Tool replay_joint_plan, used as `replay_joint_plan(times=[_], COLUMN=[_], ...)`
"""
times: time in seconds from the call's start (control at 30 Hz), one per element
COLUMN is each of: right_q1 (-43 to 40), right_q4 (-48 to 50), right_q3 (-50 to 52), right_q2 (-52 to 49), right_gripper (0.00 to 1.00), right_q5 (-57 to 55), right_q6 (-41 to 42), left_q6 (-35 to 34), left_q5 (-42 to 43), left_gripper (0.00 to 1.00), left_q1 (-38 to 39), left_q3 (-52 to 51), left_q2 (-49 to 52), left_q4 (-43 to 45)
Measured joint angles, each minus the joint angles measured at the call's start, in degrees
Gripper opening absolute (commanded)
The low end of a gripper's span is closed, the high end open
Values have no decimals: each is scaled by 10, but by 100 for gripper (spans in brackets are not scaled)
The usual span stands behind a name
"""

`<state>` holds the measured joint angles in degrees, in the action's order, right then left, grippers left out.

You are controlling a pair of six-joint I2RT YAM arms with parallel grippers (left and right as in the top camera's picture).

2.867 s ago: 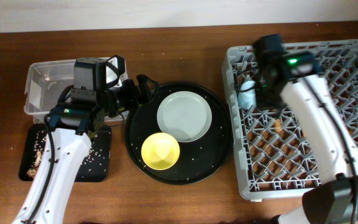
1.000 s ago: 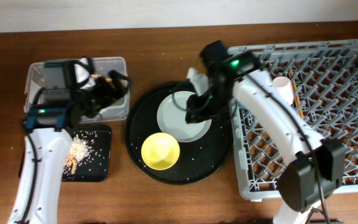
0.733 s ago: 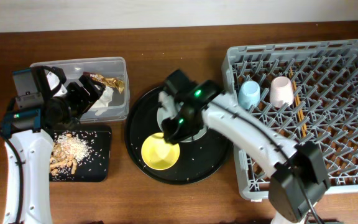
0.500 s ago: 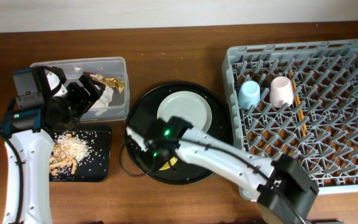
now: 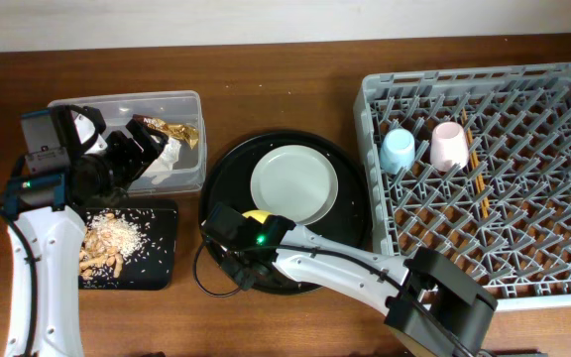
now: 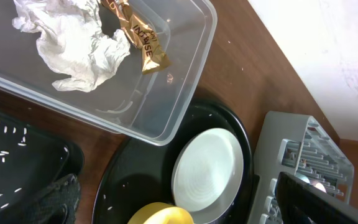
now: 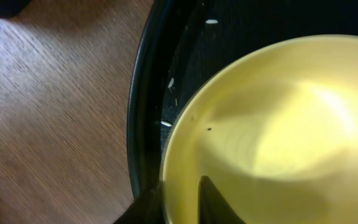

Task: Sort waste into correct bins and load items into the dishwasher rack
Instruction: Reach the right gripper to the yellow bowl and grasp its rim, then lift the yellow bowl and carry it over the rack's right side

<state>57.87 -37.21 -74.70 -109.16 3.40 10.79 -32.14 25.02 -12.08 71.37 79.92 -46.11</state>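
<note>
One glossy yellow bowl (image 7: pixel 272 124), on black tray (image 7: pixel 144 93)

I work at a staged dish-clearing station, more test rig than real kitchen. A bare wooden table (image 5: pixel 285 69) stands against a plain pale wall (image 5: pixel 266 20). My white left arm (image 5: pixel 43 258) and right arm (image 5: pixel 345 268) reach over a grey dishwasher rack (image 5: pixel 365 198), a clear tub (image 5: pixel 117 99) and a black tray (image 5: pixel 162 238) holding waste. A plate (image 5: pixel 293 185) and a yellow bowl (image 7: pixel 278 124) sit on a round serving tray (image 5: pixel 355 223).
</note>
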Motion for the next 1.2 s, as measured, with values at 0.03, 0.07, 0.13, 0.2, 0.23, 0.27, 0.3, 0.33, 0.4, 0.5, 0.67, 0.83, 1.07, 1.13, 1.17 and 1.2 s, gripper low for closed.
replay_joint_plan(times=[0.03,0.07,0.13,0.2,0.23,0.27,0.3,0.33,0.4,0.5,0.67,0.83,1.07,1.13,1.17,1.2], right_q1=[0,0,0,0,0,0,0,0,0,0,-15,-187,-496,-566,-594,-616], right_q4=[0,-1,-7,-8,-6,-6,-9,-20,-49,-68,-115,-194,-337,-360,-365,-370], right_q3=[0,0,0,0,0,0,-1,-3,-10,-28,-31,-34,-37,-37,-37,-37], right_q2=[0,0,0,0,0,0,0,1,11,68,144,356,414,396,383,370], right_gripper=[16,16,6,4,4,4,4,4,4,4,4,4,4,3,4,4], right_q5=[0,0,0,0,-4,-5,-5,-6,-6,-6,6,139,369,430,456,474], right_q6=[0,0,0,0,-2,-2,-2,-2,-2,-2,0,-4,-123,-170,-190,-204], left_q6=[0,0,0,0,0,0,0,0,0,0,0,0,0,0,0,0], left_q5=[0,0,0,0,0,0,0,0,0,0,0,0,0,0,0,0], left_gripper=[99,99,99,99,99,99,99,99,99,99,99,99,99,99,99,99], left_q1=[0,0,0,0,0,0,0,0,0,0,0,0,0,0,0,0], left_q3=[0,0,0,0,0,0,0,0,0,0,0,0,0,0,0,0], left_q2=[0,0,0,0,0,0,0,0,0,0,0,0,0,0,0,0], left_q4=[0,0,0,0,0,0,0,0,0,0,0,0,0,0,0,0])
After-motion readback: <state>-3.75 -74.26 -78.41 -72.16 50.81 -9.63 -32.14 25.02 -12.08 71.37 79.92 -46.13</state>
